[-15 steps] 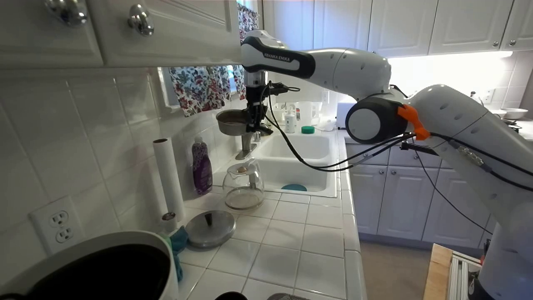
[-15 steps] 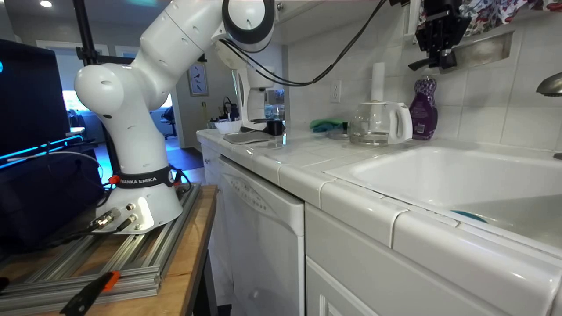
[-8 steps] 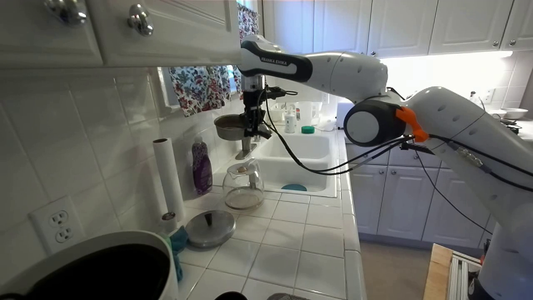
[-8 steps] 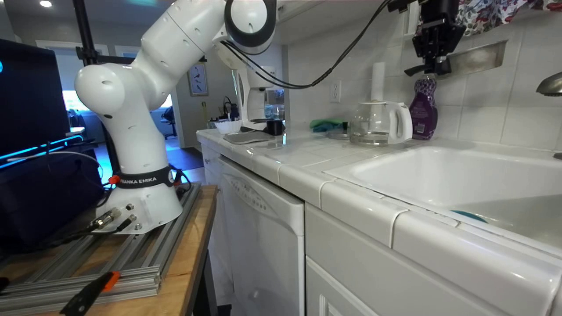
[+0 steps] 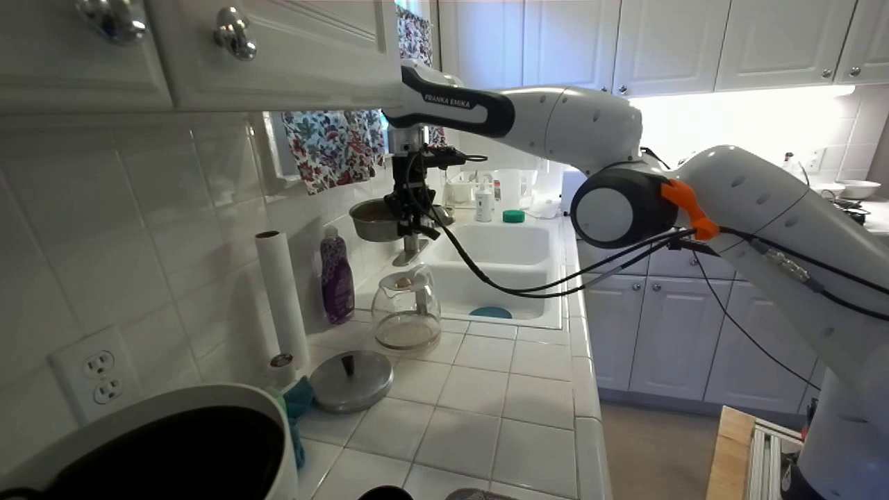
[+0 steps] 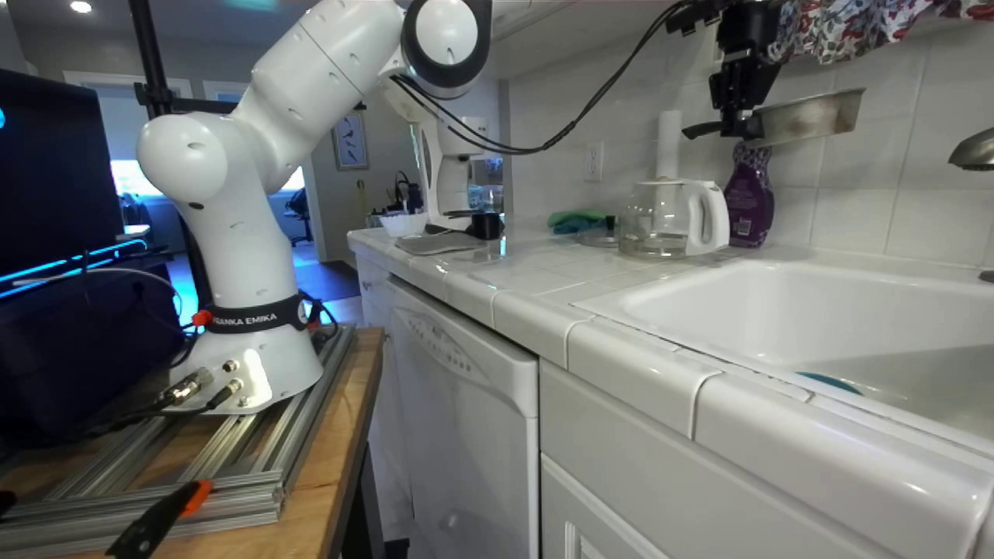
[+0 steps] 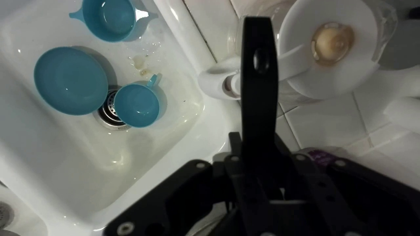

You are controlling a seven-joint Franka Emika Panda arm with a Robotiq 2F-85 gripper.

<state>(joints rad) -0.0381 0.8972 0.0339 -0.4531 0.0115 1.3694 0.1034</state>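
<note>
I see the metal pan [image 6: 811, 116] hanging in the air near the tiled wall [image 6: 858, 198], its rim apart from the purple bottle [image 5: 337, 281] in an exterior view, with open room between its base and the sink [image 6: 776, 307] lower down. I have the gripper [image 7: 259, 144] clenched on the pan's black handle [image 7: 261, 88], jaws drawn in close on both sides, and in the wrist view the handle's free end overlaps the glass carafe [image 5: 406, 319] on the counter [image 5: 469, 389].
</note>
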